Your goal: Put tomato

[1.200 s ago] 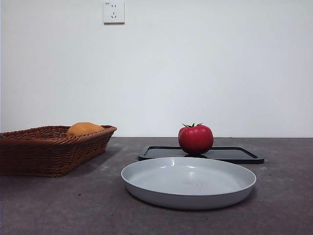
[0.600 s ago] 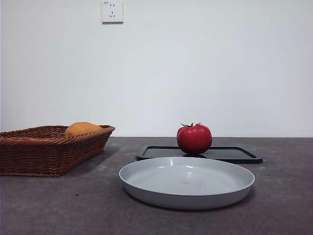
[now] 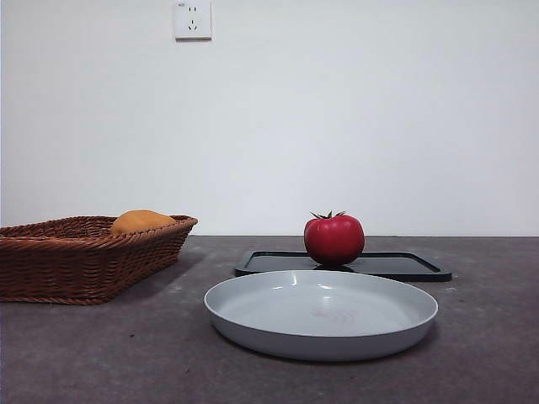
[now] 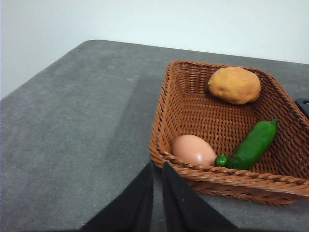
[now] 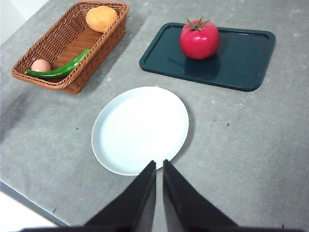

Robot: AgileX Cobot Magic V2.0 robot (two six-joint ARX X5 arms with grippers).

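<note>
Round glossy red tomato point(image 3: 334, 240) sits upright on the dark rectangular tray point(image 5: 244, 58), far side of the grey worktop point(image 3: 101, 353), behind the empty pale grey round plate point(image 3: 253, 324). My right end effector point(image 5: 159, 166) hangs short of the plate's near edge, pressed together. My left end effector point(image 4: 157, 169), also pressed together, hangs by the brown wicker basket point(image 4: 193, 108). Only the wrist views show the egg point(image 4: 194, 150) and green pepper point(image 4: 251, 145) beside the orange-yellow fruit point(image 3: 141, 221).

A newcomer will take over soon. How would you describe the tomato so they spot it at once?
Look past the grey plate to the dark tray. The tomato stands upright on it, alone. It is round, glossy and red with a green leafy stem, unlike the orange-yellow fruit lying in the wicker basket.
</note>
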